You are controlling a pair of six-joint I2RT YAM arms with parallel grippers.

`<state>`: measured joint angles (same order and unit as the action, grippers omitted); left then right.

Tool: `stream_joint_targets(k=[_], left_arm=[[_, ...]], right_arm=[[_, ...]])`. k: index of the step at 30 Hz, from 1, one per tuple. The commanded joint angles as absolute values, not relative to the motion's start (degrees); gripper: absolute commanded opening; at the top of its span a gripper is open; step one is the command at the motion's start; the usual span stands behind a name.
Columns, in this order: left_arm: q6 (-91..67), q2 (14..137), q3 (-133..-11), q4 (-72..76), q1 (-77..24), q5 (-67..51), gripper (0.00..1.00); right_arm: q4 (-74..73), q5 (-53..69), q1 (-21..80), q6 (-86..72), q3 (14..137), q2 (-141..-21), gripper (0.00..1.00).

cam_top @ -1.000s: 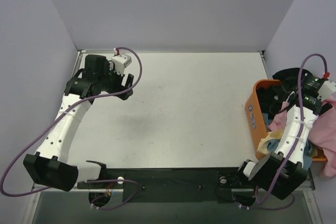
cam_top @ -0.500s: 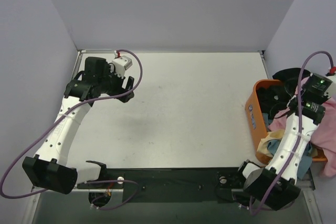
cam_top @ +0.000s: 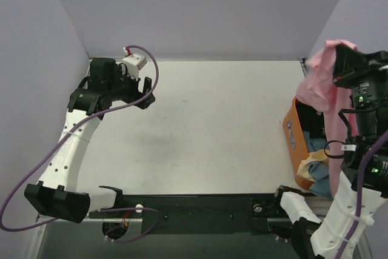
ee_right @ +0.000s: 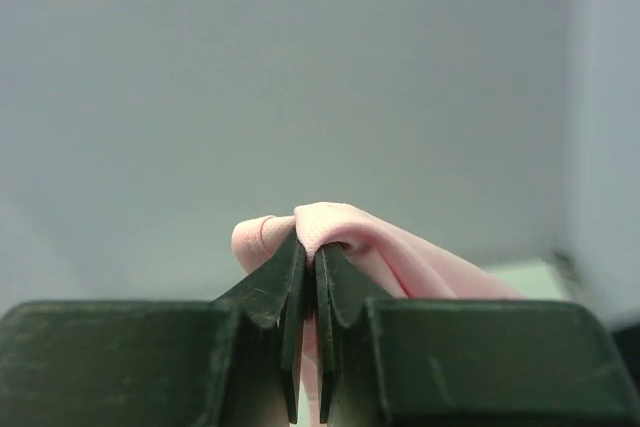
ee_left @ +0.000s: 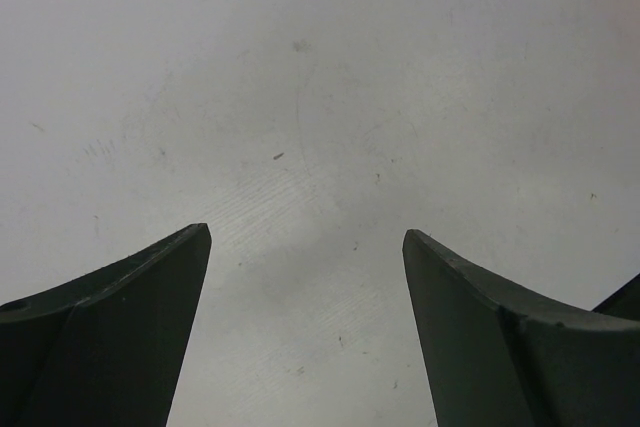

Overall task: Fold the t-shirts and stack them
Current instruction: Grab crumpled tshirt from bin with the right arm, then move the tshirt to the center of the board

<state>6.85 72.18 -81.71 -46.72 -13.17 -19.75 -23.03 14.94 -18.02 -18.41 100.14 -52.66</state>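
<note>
Pale table (cam_top: 212,119), orange tub (cam_top: 292,130) at edge

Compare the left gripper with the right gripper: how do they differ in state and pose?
The left gripper is open and empty; the right gripper is shut on the pink t-shirt.
The left gripper hangs over the table at its far left; the right gripper is held high by the orange tub.
Both have dark fingers.

White arms (cam_top: 70,150) w/ purple cables (cam_top: 156,71)
</note>
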Motion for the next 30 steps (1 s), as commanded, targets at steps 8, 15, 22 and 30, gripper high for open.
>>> stream_joint_targets(k=[8, 15, 22, 30], left_arm=[[-1.9, 75.3, -95.3, -41.6, -6.5, -8.1, 0.90], [2.2, 76.7, -101.0, -40.6, -3.8, 9.3, 0.95], [8.7, 79.4, -102.7, -39.7, -4.1, 5.2, 0.92], [15.4, 81.6, -91.3, -44.5, -8.8, -13.9, 0.81]], right_arm=[[-16.9, 20.6, 47.0, -12.5, 135.2, -87.4, 0.00], [-3.3, 22.6, 43.4, -31.6, 124.4, -91.1, 0.00], [-7.5, 20.1, 29.2, -41.6, 96.8, -89.0, 0.00], [-25.2, 18.8, 9.4, -35.2, 86.2, -103.7, 0.47]])
